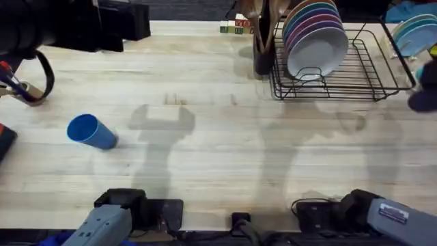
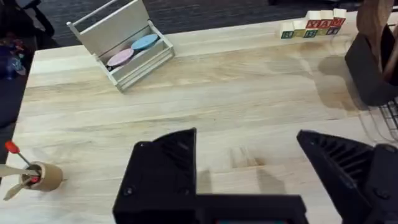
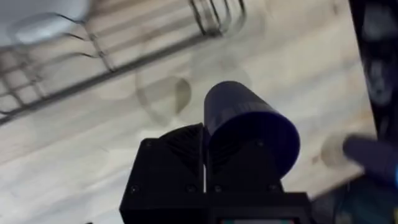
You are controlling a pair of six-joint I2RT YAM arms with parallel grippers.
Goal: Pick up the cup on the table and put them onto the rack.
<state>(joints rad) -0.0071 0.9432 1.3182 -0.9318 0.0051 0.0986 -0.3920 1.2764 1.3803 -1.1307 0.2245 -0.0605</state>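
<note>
One navy cup [image 3: 249, 127] in right tool [image 3: 214, 168]

Blue cup [image 1: 91, 131] stands upright on table; navy cup [image 3: 249, 124] held near black rack [image 1: 355, 75].

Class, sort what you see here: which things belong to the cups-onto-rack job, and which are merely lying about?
Job: blue cup standing upright; navy cup in right gripper; rack.

Lying about: pen holder; grey tray organiser; letter blocks.
</note>
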